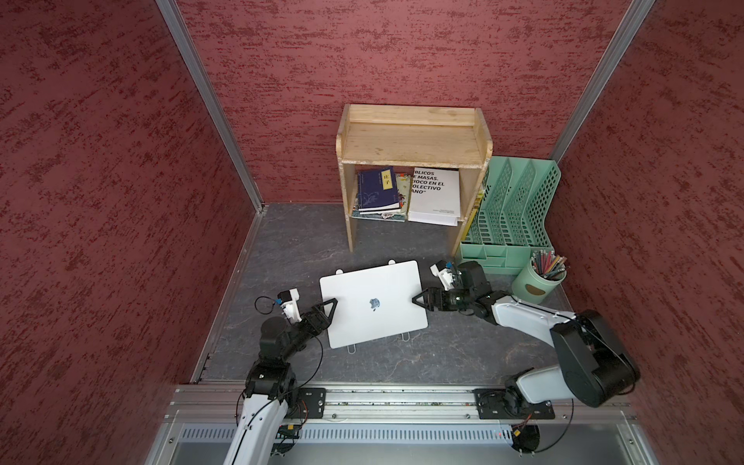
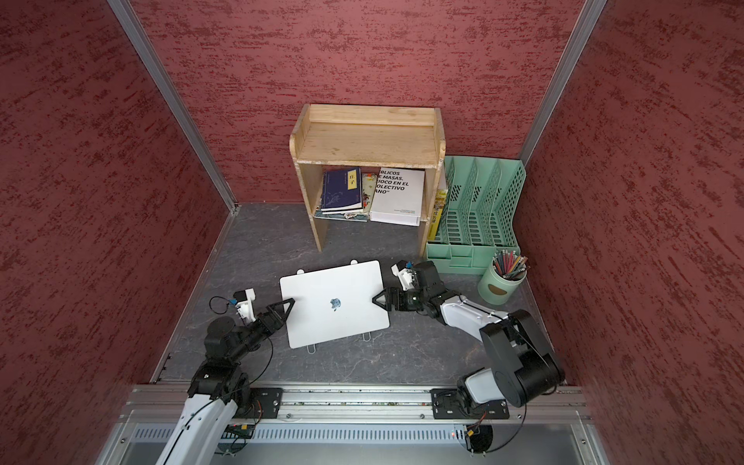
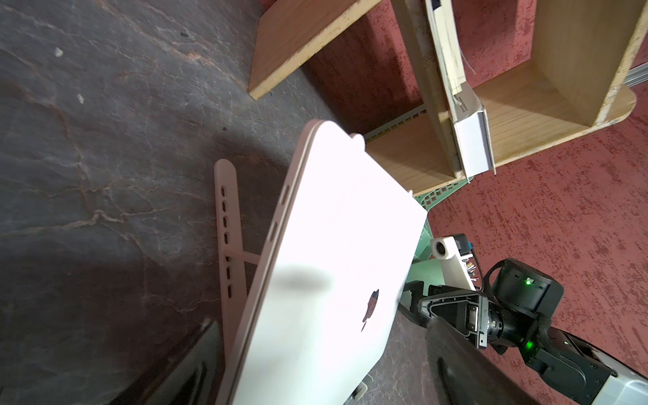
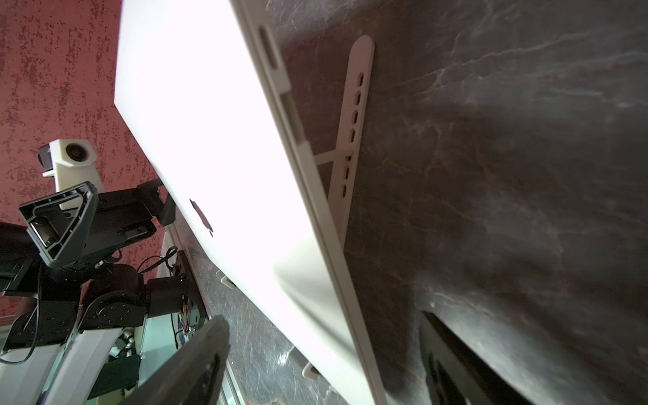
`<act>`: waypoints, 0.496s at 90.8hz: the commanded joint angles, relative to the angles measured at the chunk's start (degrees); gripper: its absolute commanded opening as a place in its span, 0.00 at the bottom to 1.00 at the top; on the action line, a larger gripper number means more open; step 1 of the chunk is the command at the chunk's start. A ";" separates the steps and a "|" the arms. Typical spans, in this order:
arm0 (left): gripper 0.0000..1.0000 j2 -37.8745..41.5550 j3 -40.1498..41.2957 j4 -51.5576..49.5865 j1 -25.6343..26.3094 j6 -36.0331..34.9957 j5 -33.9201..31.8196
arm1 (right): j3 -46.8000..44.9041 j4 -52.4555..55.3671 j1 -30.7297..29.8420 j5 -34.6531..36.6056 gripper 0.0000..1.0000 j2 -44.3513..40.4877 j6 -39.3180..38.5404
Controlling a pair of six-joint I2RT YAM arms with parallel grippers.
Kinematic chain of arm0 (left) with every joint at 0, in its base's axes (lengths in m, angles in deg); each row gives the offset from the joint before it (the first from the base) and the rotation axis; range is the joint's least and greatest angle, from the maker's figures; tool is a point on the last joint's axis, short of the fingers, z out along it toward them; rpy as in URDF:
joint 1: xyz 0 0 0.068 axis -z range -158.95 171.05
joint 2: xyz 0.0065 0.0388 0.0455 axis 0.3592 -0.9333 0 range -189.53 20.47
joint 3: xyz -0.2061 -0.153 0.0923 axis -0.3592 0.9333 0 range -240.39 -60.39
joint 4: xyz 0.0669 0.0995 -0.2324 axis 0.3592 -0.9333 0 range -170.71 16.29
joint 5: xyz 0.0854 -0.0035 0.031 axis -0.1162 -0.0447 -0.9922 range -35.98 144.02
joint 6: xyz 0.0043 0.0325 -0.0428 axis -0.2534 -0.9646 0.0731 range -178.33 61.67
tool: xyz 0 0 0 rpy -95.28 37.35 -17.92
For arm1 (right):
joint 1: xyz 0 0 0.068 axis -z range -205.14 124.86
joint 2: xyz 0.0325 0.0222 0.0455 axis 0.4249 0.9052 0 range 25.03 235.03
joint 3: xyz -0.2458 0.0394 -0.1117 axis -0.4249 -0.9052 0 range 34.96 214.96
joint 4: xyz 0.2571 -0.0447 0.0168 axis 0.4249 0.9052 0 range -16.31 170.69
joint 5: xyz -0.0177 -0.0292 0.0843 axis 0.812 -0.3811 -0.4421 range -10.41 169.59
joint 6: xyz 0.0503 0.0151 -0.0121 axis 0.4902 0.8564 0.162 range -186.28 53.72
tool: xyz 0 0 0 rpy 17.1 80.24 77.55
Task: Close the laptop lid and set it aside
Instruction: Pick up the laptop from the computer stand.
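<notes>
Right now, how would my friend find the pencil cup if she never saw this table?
Start at the wooden shelf against the back wall. Beside it stands a green file rack, with the pencil cup just in front. It is the only round thing, full of coloured pencils.

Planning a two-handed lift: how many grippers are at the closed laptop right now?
2. The left gripper straddles the laptop's left edge and the right gripper its right edge. Each has its jaws open, one finger above and one below the laptop. No other gripper shows.
</notes>
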 commanded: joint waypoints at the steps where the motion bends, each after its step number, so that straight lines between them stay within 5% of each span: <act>1: 0.95 -3.36 1.52 2.48 0.10 -3.39 1.59 | 0.79 -5.41 0.33 -3.39 0.85 2.73 0.57; 29: 0.93 -13.11 1.45 11.31 1.37 -3.59 2.76 | -0.37 -10.99 0.33 -6.10 0.79 7.23 3.18; 45: 0.81 -12.68 0.43 9.85 2.93 -3.08 1.92 | 0.13 -11.87 0.33 -6.43 0.73 6.51 4.70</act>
